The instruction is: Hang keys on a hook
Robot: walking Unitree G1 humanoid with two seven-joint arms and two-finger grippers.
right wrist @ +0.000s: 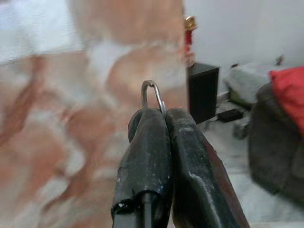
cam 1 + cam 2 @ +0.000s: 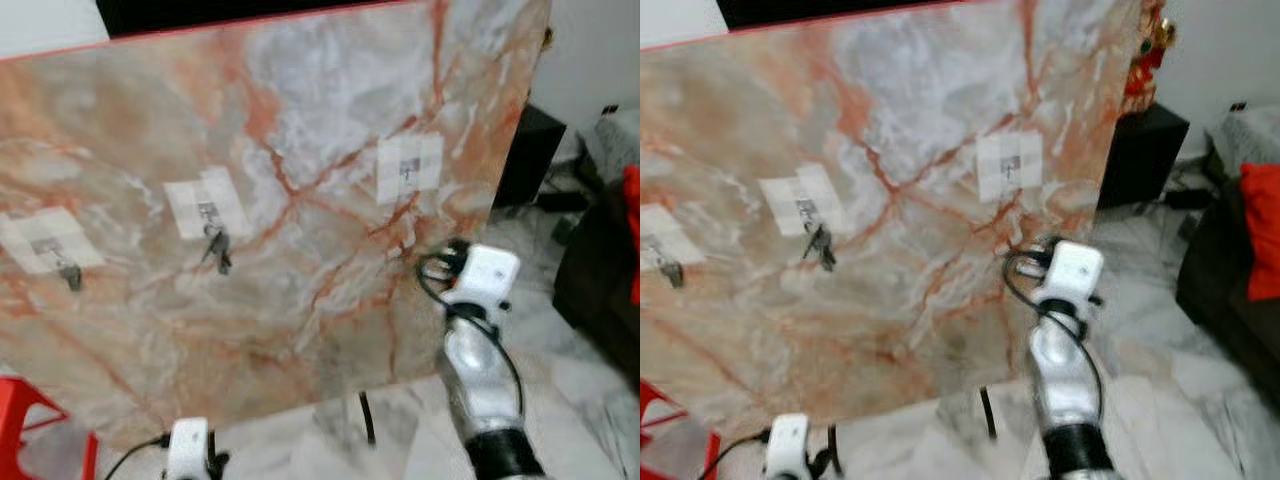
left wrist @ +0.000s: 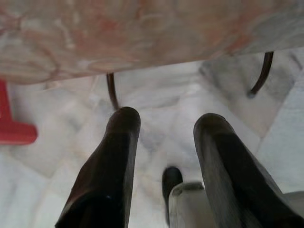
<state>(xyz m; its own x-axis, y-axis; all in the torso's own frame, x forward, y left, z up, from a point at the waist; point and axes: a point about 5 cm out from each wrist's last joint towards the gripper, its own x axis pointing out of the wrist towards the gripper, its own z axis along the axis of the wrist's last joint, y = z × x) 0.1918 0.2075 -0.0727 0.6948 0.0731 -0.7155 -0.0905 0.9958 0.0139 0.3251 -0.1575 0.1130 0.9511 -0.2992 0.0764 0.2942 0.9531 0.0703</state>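
The right end effector [image 1: 164, 114] pinches a key ring [image 1: 153, 95] between closed fingers, raised near the marble board [image 2: 300, 150], below its rightmost hook [image 2: 410, 172]. Keys [image 2: 218, 250] already hang on the middle hook; this ring remains to be hung. The left end effector [image 3: 164, 142] hangs spread, idle.

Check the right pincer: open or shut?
Shut. In the right wrist view the right pincer has both fingers pressed together, a metal key ring poking out between the tips.
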